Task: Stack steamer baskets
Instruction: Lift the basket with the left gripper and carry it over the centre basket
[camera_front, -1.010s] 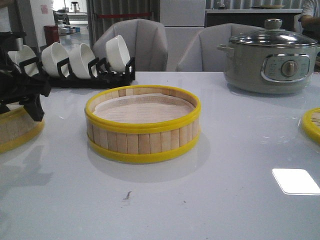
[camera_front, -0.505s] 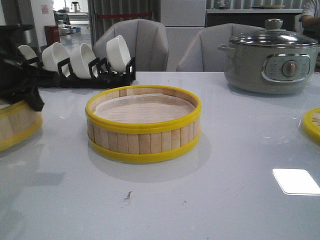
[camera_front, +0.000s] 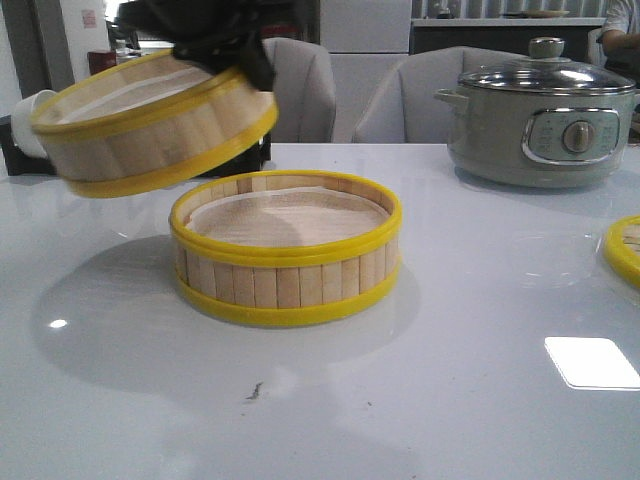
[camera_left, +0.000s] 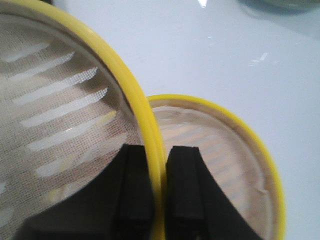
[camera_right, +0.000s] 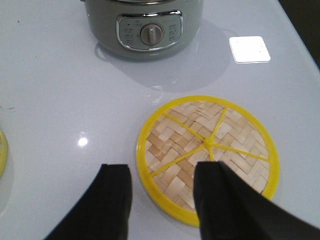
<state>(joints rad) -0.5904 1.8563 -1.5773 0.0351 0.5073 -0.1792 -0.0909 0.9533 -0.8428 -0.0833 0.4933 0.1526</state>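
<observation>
One steamer basket (camera_front: 286, 250) stands on the white table in the middle of the front view. My left gripper (camera_front: 235, 45) is shut on the yellow rim of the second steamer basket (camera_front: 150, 125) and holds it tilted in the air, up and to the left of the first. In the left wrist view the fingers (camera_left: 135, 190) pinch that rim (camera_left: 150, 135), with the lower basket (camera_left: 220, 170) beneath. My right gripper (camera_right: 162, 172) is open above the near rim of the woven lid (camera_right: 207, 150), which lies flat on the table; its edge shows at far right (camera_front: 625, 250).
A grey-green electric pot with glass lid (camera_front: 540, 115) stands at the back right, also in the right wrist view (camera_right: 145, 25). A white bowl in a black rack (camera_front: 30, 125) shows behind the lifted basket. Two grey chairs (camera_front: 400, 95) stand beyond the table.
My left gripper has lifted the second basket from the table's far left and carried it up and to the right, near the middle basket. It now hides most of the bowl rack.
</observation>
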